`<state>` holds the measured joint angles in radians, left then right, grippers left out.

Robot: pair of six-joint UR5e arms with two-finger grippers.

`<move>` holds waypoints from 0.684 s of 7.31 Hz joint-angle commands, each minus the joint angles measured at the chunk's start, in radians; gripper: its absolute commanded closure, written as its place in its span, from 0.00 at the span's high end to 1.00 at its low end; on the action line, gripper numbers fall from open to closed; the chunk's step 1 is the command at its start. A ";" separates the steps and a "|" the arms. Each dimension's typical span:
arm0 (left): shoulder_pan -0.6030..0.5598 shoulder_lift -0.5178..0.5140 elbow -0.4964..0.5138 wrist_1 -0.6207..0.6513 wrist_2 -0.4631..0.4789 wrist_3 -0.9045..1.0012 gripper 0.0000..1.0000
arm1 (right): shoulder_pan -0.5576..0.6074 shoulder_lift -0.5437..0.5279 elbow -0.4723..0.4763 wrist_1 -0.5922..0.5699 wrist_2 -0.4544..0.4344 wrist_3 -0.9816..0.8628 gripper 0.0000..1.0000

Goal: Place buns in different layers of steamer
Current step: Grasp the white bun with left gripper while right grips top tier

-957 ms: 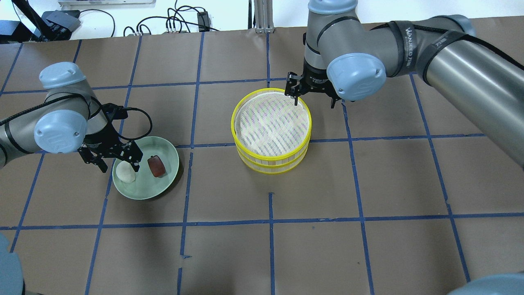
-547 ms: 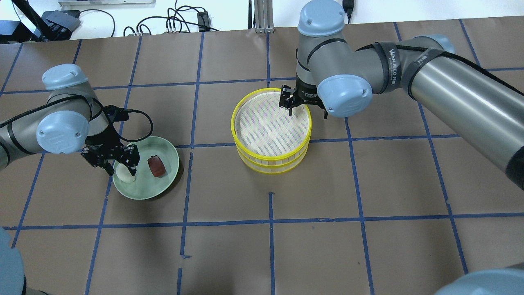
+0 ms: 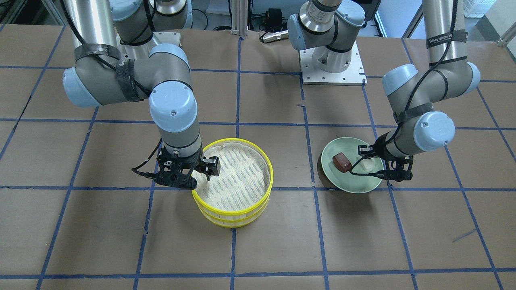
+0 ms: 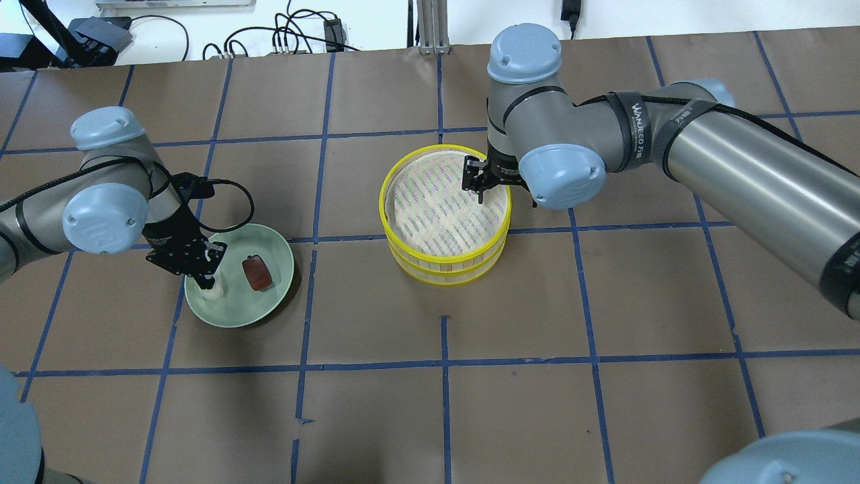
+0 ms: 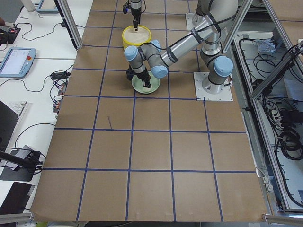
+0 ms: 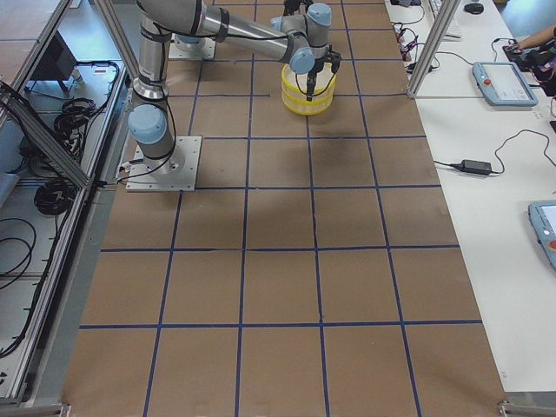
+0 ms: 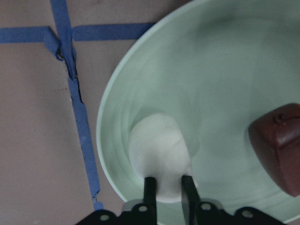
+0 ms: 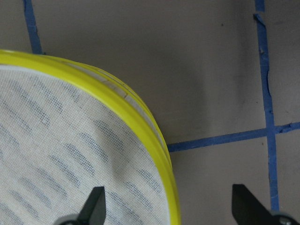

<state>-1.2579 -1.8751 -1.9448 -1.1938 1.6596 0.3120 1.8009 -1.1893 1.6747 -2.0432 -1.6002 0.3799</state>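
The white bun (image 4: pixel 211 290) and the reddish-brown bun (image 4: pixel 256 273) lie on the pale green plate (image 4: pixel 235 313). My left gripper (image 4: pixel 207 277) is down in the plate. In the left wrist view its fingers (image 7: pixel 150 187) pinch the white bun (image 7: pixel 159 152), with the brown bun (image 7: pixel 279 145) beside it. The two-tier steamer (image 4: pixel 443 272) stands stacked mid-table with its top layer's liner bare. My right gripper (image 4: pixel 502 191) is open and straddles the steamer's far right yellow rim (image 8: pixel 140 126), one finger over the liner and one outside.
Brown paper with blue tape lines covers the table (image 4: pixel 443 403). Cables and equipment lie beyond the far edge (image 4: pixel 289 33). The plate sits about a tile to the left of the steamer. The arm bases stand at the robot's side (image 3: pixel 332 64).
My left gripper has come down onto the plate and closed on the white bun. My right gripper has moved left and toward me, from beyond the steamer's far rim to straddling it.
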 commanded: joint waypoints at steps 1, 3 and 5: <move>-0.003 0.017 0.003 0.028 -0.011 0.001 0.01 | 0.000 0.002 0.000 0.000 0.003 -0.001 0.42; -0.061 0.109 0.020 0.019 -0.011 -0.011 0.02 | -0.001 0.002 -0.001 0.000 -0.003 -0.012 0.16; -0.164 0.247 0.038 -0.059 -0.004 -0.072 0.03 | -0.001 -0.009 -0.003 -0.002 -0.004 -0.047 0.12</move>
<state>-1.3625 -1.7071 -1.9215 -1.2033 1.6530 0.2747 1.7997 -1.1912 1.6739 -2.0439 -1.6036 0.3475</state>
